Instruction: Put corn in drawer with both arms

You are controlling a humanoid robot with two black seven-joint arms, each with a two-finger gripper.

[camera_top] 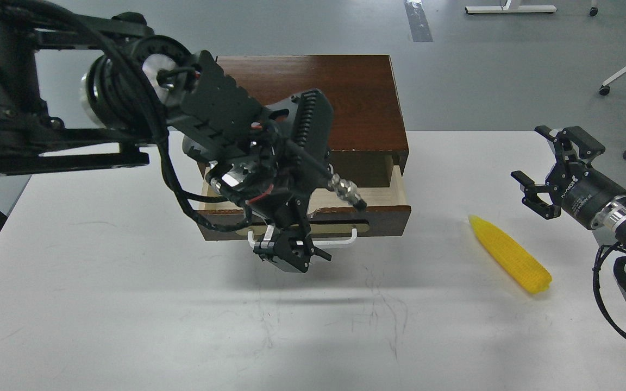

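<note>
The yellow corn lies on the white table at the right, pointed end toward the drawer. The drawer is pulled partly out of the dark wooden box, showing its pale inside. My left gripper hangs fingers-down just in front of the white bar handle; its fingers look spread and hold nothing. My right gripper is open and empty, above and to the right of the corn's pointed end, apart from it.
A loose cable with a metal plug hangs from my left wrist over the open drawer. My left arm covers the box's left part. White chair legs stand on the grey floor beyond the table's right corner.
</note>
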